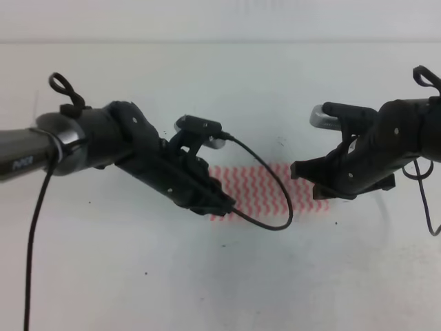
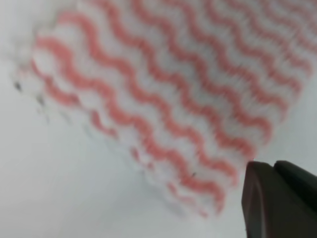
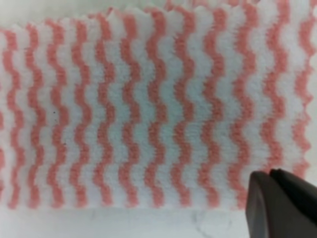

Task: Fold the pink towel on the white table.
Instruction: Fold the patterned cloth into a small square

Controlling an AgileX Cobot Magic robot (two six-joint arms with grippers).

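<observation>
Nearest the overhead camera we see the two dark arms, the left gripper [image 1: 219,204] over the towel's left end and the right gripper [image 1: 311,181] at its right end. Between them the pink towel [image 1: 258,187] lies flat on the white tabletop [image 1: 220,276], a short strip with pink-red and white wavy stripes. Wrist views show fuzzy pile and a pinked, zigzag edge. Each wrist view shows two dark fingertips close together, so the fingers' opening looks small on either side.
</observation>
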